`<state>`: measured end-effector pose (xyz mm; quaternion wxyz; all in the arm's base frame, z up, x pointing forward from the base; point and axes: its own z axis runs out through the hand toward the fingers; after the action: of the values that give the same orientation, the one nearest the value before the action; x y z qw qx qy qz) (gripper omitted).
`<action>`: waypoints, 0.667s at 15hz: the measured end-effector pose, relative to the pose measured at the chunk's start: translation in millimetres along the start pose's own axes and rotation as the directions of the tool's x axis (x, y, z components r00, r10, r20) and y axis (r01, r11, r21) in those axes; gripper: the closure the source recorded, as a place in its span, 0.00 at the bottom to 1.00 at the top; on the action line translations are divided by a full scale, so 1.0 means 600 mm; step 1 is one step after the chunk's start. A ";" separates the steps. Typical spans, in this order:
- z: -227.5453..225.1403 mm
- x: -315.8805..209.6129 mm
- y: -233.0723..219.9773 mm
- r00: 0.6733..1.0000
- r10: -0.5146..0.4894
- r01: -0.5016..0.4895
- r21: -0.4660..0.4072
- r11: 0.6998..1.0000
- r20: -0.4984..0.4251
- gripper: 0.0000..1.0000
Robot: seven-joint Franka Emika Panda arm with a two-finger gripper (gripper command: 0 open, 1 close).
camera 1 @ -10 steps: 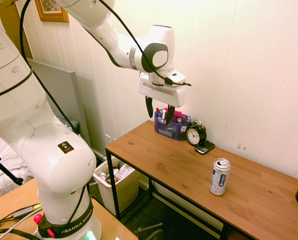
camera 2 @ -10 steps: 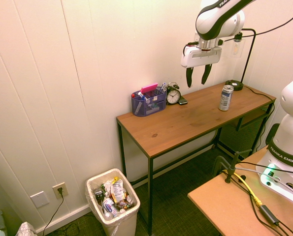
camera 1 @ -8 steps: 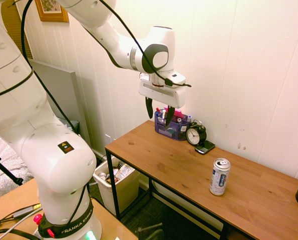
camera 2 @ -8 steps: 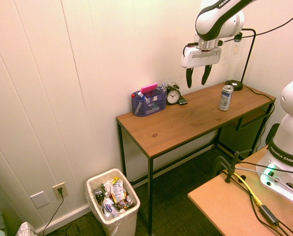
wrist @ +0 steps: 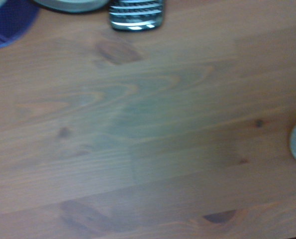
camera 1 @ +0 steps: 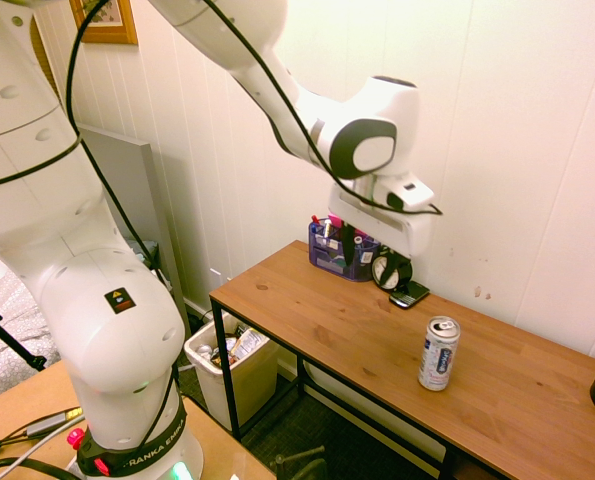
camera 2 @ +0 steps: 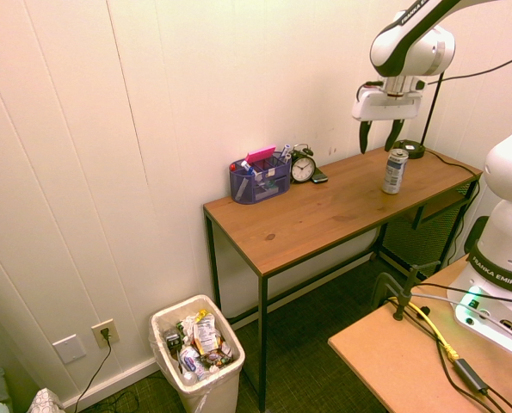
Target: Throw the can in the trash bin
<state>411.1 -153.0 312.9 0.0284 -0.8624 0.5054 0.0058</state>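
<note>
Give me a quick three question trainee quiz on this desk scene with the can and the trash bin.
1. True or false: the can stands upright on the desk.
2. Where is the trash bin? A) on the desk B) on the floor beside the desk
3. Are the gripper fingers open or shut?

Key: 1 true. 2 B. 3 open, holding nothing.
</note>
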 end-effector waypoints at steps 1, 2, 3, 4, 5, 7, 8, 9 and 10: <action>0.020 0.019 0.021 1.000 0.018 -0.017 -0.011 1.000 0.010 0.00; 0.035 0.036 0.042 0.999 0.035 -0.035 -0.019 0.999 0.017 0.00; 0.044 0.052 0.061 0.999 0.048 -0.048 -0.021 0.999 0.016 0.00; 0.046 0.071 0.075 0.998 0.066 -0.066 -0.014 0.998 0.003 0.00; 0.043 0.089 0.080 0.996 0.091 -0.091 0.000 0.996 -0.015 0.00; 0.035 0.122 0.067 0.992 0.123 -0.122 0.030 0.992 -0.040 0.00; 0.036 0.138 0.056 0.990 0.134 -0.133 0.033 0.991 -0.049 0.00; 0.041 0.154 0.045 0.986 0.155 -0.153 0.032 0.988 -0.061 0.00; 0.048 0.170 0.037 0.982 0.177 -0.176 0.024 0.984 -0.070 0.00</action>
<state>442.1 -251.0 279.0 0.0172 -0.8135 0.5807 -0.0273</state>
